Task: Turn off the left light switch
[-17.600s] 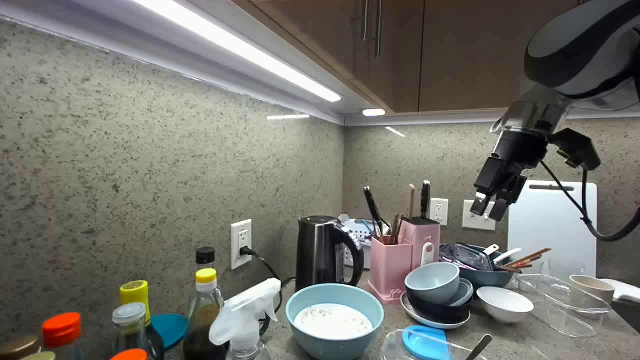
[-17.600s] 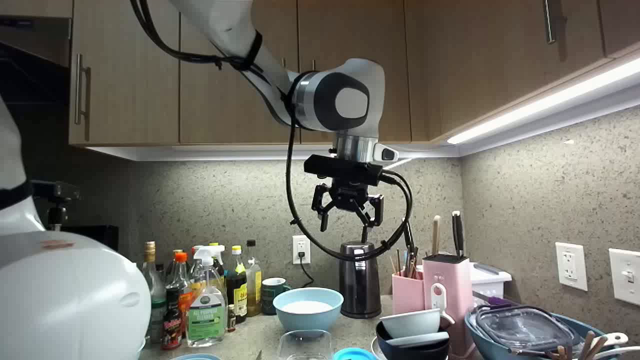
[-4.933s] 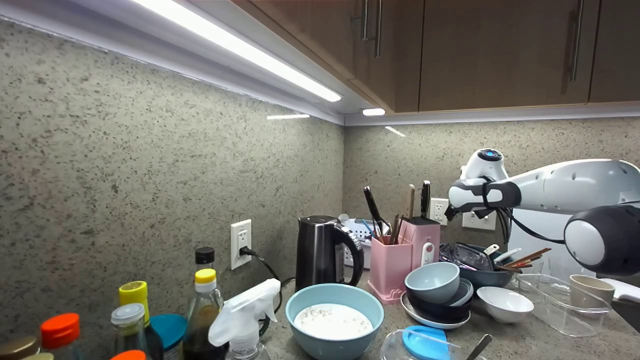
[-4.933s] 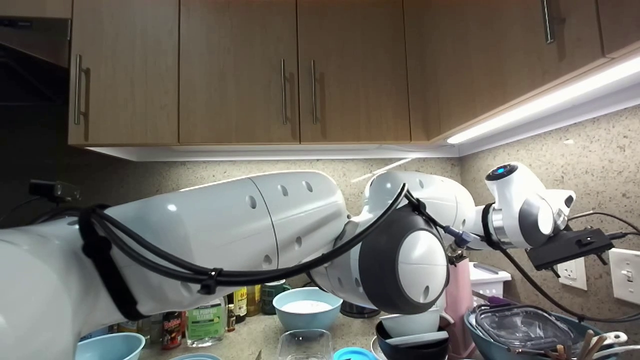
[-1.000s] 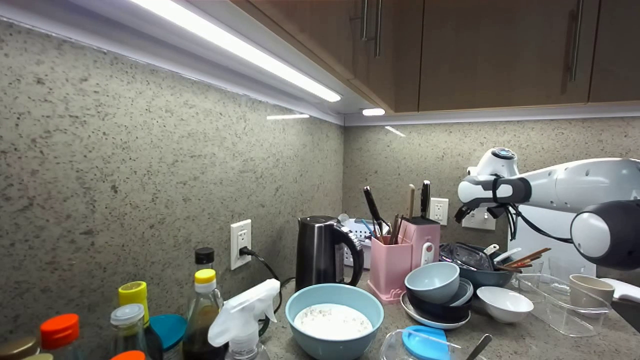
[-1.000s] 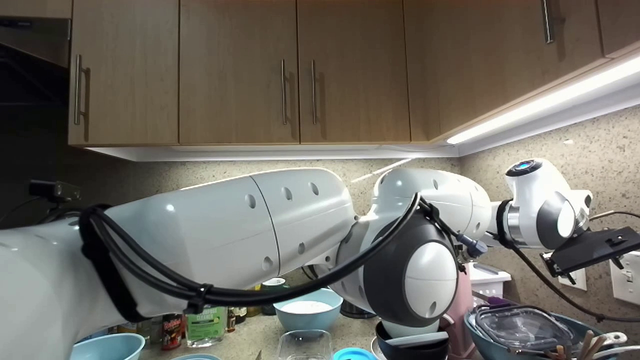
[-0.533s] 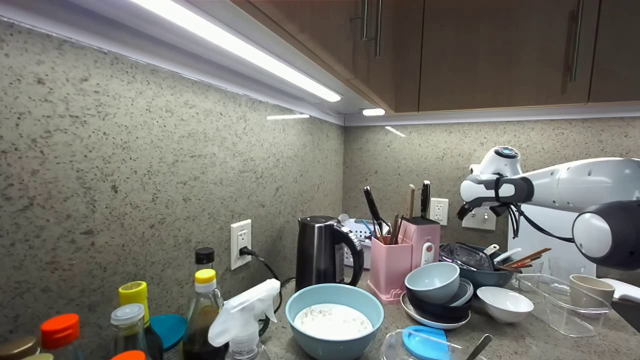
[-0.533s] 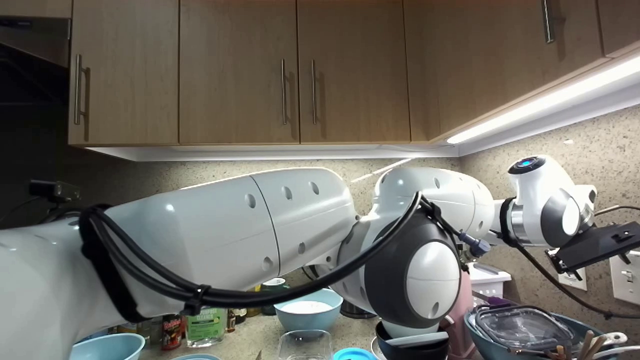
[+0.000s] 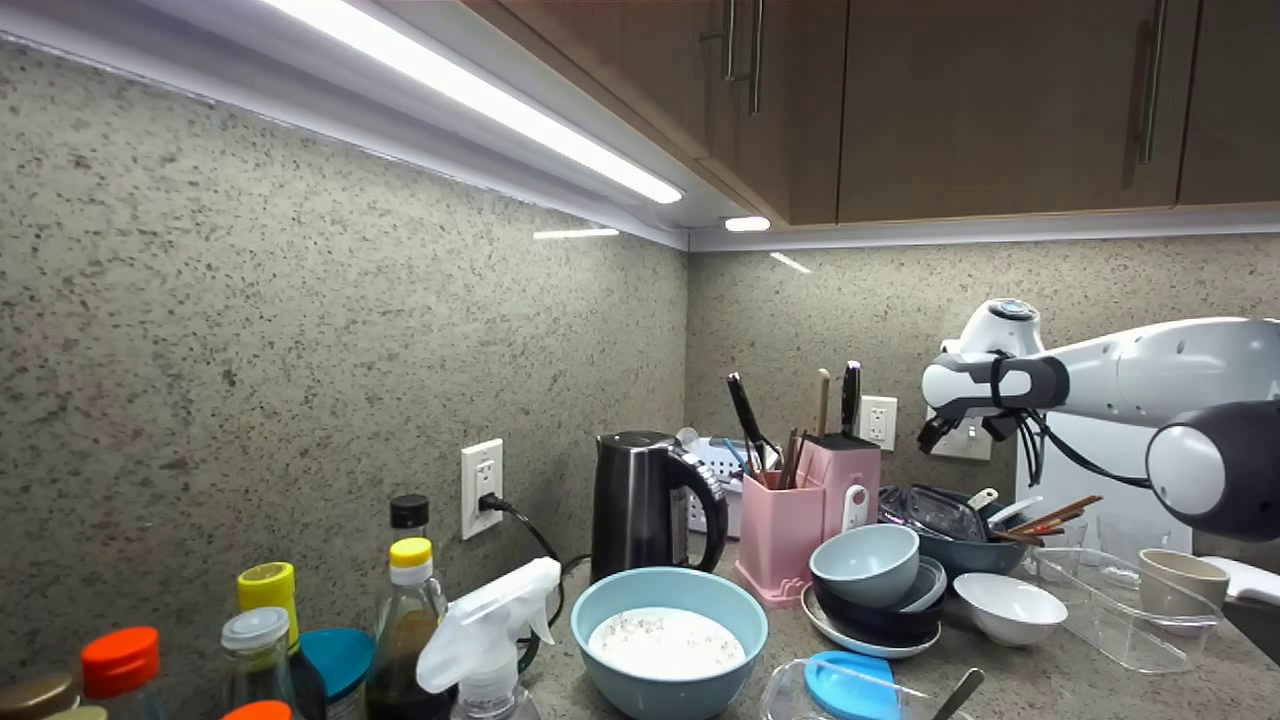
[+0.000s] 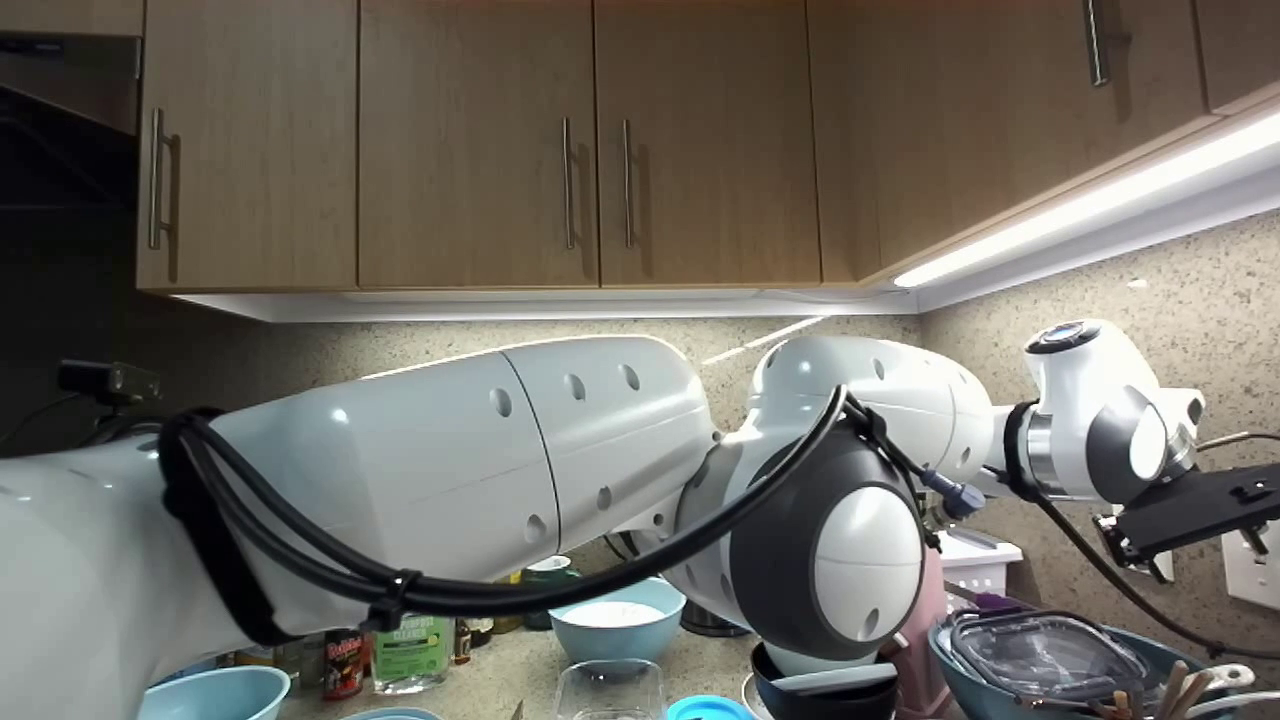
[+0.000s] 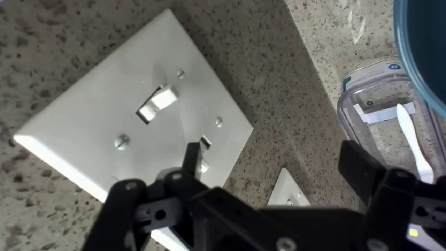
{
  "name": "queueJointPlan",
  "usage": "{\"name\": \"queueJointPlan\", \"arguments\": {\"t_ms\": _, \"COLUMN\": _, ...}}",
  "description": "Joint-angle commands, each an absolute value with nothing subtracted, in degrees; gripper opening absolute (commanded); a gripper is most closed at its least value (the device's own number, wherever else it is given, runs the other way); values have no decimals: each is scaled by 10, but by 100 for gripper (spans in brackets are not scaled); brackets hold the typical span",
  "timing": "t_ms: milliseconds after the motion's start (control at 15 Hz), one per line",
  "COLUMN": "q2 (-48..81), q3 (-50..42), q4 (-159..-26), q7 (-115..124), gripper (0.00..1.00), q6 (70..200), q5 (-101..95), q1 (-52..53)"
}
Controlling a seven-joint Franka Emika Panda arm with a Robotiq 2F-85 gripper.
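Compared with half a second ago, the robot wrist [image 10: 1085, 420] sits slightly lower in both exterior views, and its round button [image 10: 1062, 336], then blue, is now pale. The lamp [image 10: 1090, 205] under the cupboards [image 10: 710, 150] is lit, as before. The switch plate [image 11: 150, 146] is partly covered in both exterior views; in the wrist view its lower part runs behind the dark claw [image 11: 273, 167]. The claw is spread wide, its two fingers [image 11: 192, 157] well apart. The left light switch [image 11: 204, 164], the one nearer the outlet [image 11: 288, 191], lies just beside the tip of one finger, which hides part of it; whether they touch cannot be told. The second switch [image 11: 163, 99] shows in full, farther from the claw.
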State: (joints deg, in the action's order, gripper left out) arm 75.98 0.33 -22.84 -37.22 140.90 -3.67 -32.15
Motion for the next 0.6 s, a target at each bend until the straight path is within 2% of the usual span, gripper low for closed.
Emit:
{"name": "queueJointPlan", "arguments": {"t_ms": 0, "q2": 738, "q3": 12, "q4": -256, "q7": -392, "gripper": 100, "q6": 1395, "q5": -32, "q1": -325}}
{"name": "queueJointPlan", "arguments": {"t_ms": 533, "q2": 723, "q3": 21, "q4": -249, "q7": -407, "gripper": 100, "q6": 1410, "q5": -32, "q1": -319}}
